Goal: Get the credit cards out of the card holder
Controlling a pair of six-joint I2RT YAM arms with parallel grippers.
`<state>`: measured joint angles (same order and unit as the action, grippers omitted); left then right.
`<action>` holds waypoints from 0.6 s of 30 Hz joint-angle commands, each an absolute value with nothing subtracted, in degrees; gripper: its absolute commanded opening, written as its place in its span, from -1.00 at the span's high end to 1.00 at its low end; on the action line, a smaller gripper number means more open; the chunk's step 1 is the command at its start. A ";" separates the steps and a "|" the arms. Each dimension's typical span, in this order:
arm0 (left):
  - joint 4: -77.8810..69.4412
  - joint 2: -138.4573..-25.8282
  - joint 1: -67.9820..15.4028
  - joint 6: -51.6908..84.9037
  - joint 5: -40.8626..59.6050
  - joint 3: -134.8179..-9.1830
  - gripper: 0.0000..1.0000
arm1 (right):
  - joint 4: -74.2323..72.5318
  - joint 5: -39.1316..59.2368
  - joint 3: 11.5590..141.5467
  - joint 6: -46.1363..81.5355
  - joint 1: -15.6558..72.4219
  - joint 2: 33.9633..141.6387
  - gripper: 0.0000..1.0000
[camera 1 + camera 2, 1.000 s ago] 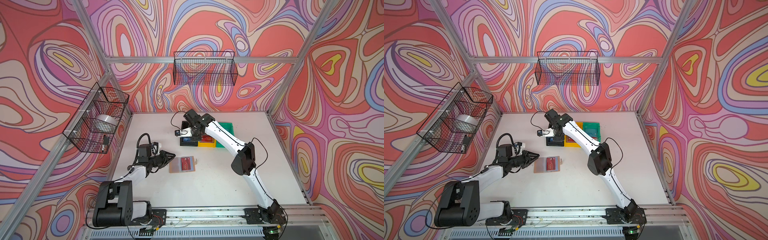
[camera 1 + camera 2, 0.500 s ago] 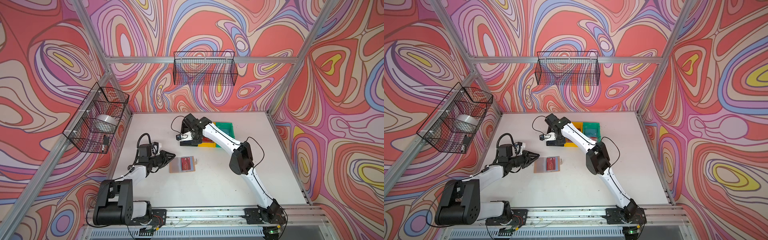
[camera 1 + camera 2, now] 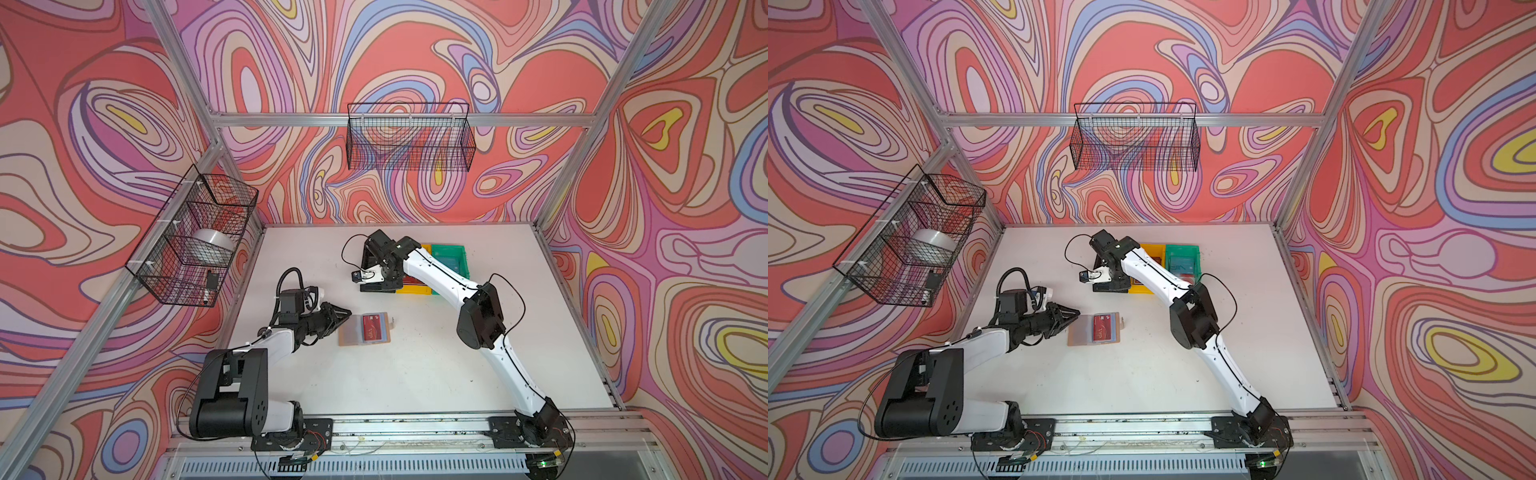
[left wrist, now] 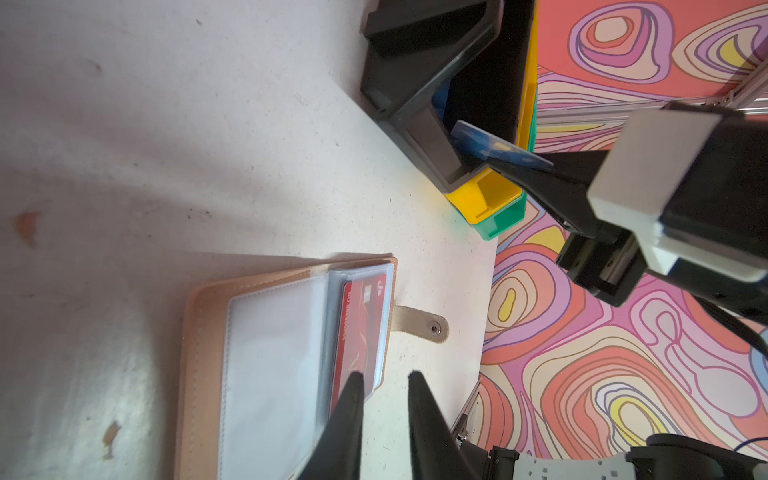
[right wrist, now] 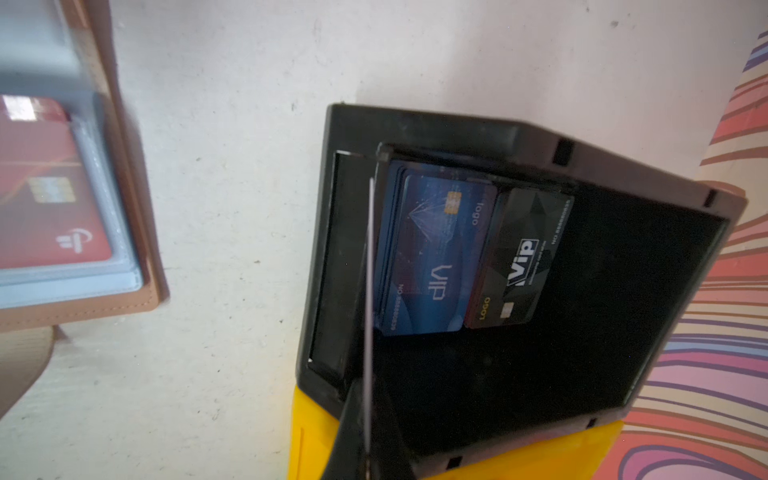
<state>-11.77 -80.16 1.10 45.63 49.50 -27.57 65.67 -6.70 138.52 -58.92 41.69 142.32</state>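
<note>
Here the tan, stitched card holder [image 3: 365, 329] lies open on the matte white tabletop [image 3: 415, 374], a glossy red card [image 3: 372, 326] in its clear sleeve [image 4: 334, 316]. The left tool [image 3: 348, 312], narrowly parted and empty, sits at its 9 o'clock. At 12 o'clock the right tool [image 5: 369, 386] pinches a thin blue card [image 4: 494, 145] over the black bin [image 5: 436, 124].

Bright, even overhead light is filling both top views; the bench [image 3: 415, 374] is reading near white, and the arms [image 3: 440, 274] are casting soft, pale shadows. In the left wrist view, soft shadow bands are crossing the bench, and the blue card [image 4: 498, 145] is rendering sharp. In the right wrist view, the card holder [image 5: 62, 187] is smearing out of focus, while the black bin [image 5: 540, 353] interior is falling into deep shadow.
</note>
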 commanded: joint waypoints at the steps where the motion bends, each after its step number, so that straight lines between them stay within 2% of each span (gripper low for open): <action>1: -12.70 -80.77 0.97 44.91 49.82 -28.89 0.54 | 66.27 -6.47 137.70 -59.24 41.43 143.60 1.00; 18: -12.76 -80.29 0.97 44.91 49.39 -30.08 0.55 | 72.41 -1.25 136.94 -60.12 40.81 141.84 1.00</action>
<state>-12.19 -80.55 1.10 45.63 49.47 -30.37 67.99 -3.53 138.23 -59.35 41.10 142.30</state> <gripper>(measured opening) 0.227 0.043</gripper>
